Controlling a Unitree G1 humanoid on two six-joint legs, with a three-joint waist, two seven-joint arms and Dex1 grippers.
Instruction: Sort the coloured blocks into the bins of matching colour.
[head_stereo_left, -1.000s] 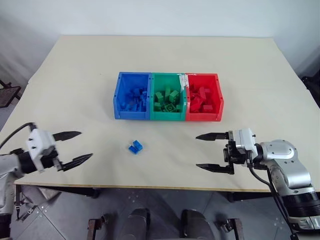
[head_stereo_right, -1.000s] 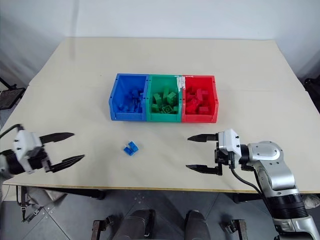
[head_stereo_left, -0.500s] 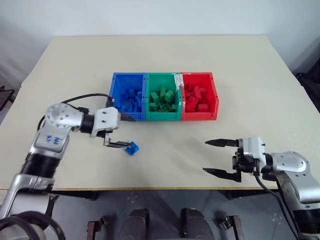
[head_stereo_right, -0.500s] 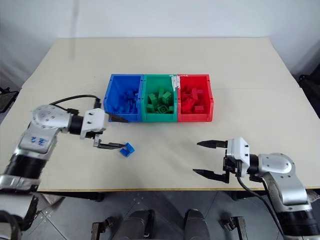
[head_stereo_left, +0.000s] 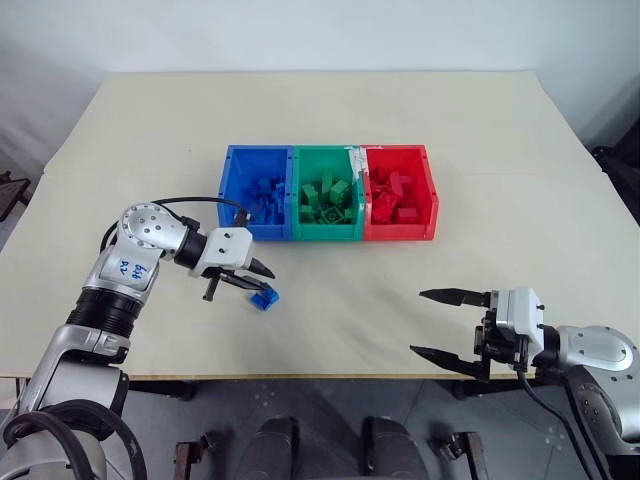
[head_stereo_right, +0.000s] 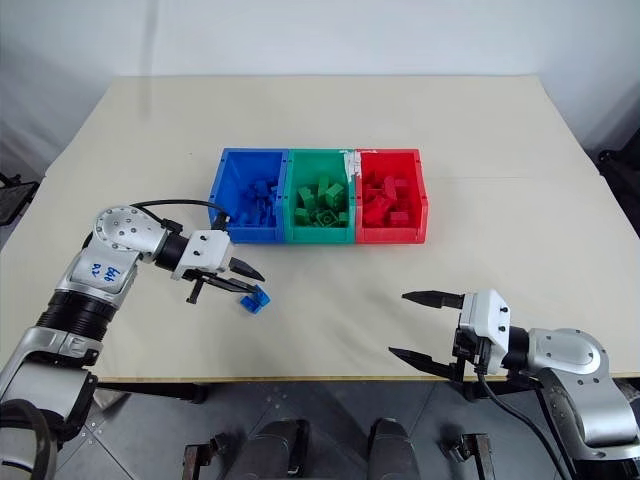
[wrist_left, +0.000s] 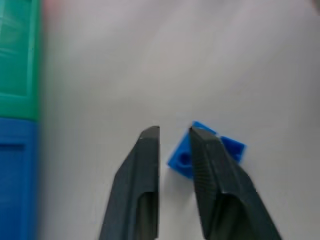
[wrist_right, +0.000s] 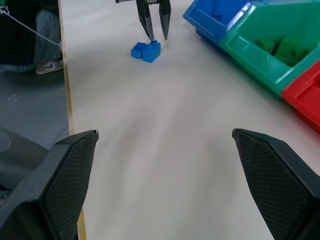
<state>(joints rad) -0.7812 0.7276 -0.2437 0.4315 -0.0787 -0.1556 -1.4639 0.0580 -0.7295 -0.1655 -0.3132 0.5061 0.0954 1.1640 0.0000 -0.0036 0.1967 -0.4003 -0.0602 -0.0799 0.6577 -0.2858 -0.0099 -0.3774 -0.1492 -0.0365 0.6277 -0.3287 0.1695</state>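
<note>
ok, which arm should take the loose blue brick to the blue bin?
Left. Its hand is already at the blue brick, near the blue bin. The right hand hangs open, far across the table.

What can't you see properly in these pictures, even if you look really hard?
- Whether the left claw really pinches the blue blocks: in the left wrist view one finger covers part of them, and part shows in the gap between the fingers.
- The bricks in the blue bin: piled together, too small to count.
- The bins in the left wrist view: blurred, cut off by the edge.
</note>
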